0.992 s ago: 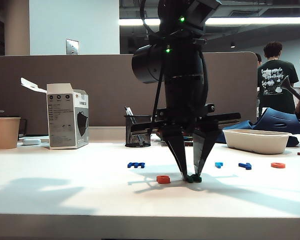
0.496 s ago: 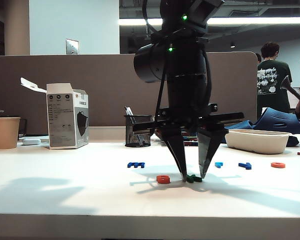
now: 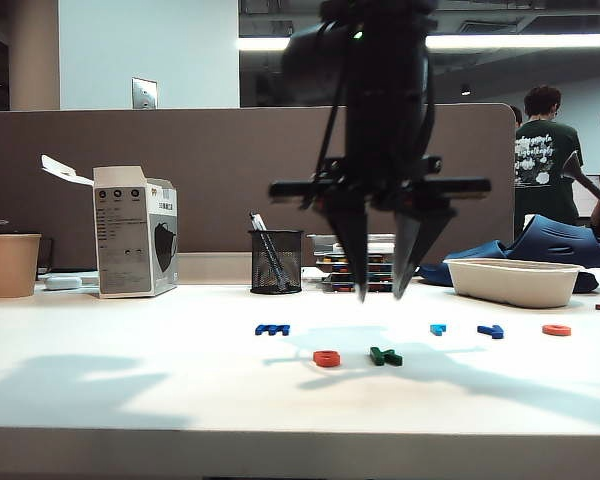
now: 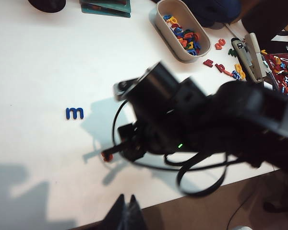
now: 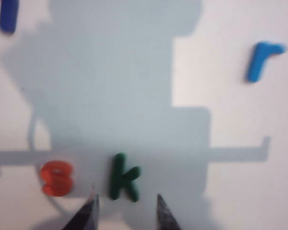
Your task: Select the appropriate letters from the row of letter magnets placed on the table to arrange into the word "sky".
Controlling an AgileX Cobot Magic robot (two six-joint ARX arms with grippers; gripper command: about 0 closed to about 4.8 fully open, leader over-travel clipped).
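An orange-red s (image 3: 326,358) and a dark green k (image 3: 385,356) lie side by side on the white table (image 3: 130,390). The dark blue y (image 3: 490,331) lies in the row behind, with a blue m (image 3: 272,329), a light blue r (image 3: 437,329) and an orange o (image 3: 555,330). My right gripper (image 3: 380,295) hangs open above the k, holding nothing. The right wrist view shows the s (image 5: 57,178) and the k (image 5: 123,177) just beyond the right gripper (image 5: 126,200). My left gripper (image 4: 126,205) is shut and empty near the table's edge, far from the m (image 4: 74,113).
At the back stand a paper cup (image 3: 12,264), a white box (image 3: 135,232), a mesh pen holder (image 3: 276,261) and a white tray (image 3: 513,281). The tray (image 4: 159,19) holds several spare letters, and more lie beside it. People stand at the far right.
My right gripper opened, let go of the green k beside the s, and rose well clear of the table. The left arm has not moved.
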